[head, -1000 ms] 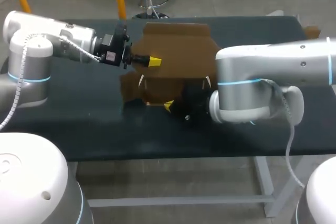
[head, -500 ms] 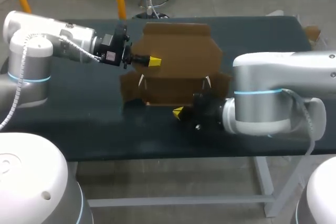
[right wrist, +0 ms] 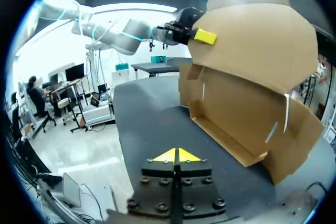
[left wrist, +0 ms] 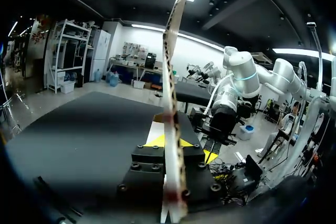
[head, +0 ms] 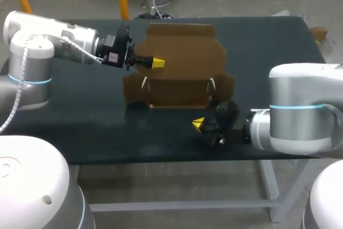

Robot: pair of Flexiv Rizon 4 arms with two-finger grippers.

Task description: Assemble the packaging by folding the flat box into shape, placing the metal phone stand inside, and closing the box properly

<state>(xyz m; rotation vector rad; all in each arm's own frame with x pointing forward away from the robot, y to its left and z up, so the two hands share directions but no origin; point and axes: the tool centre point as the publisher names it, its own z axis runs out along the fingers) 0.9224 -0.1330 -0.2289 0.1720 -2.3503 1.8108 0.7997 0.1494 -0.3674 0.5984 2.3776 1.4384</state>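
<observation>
Box (head: 187,52) edge in left jaws, right jaws near

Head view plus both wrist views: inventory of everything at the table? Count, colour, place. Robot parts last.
cardboard box: 1, brown, partly folded, far middle of the table, one large panel raised.
table: 1, black, under the box and both arms.
left end effector: 1, yellow tips, shut on the raised panel's left edge.
right end effector: 1, yellow tips, shut and empty, on the near side of the box, apart from it.
</observation>
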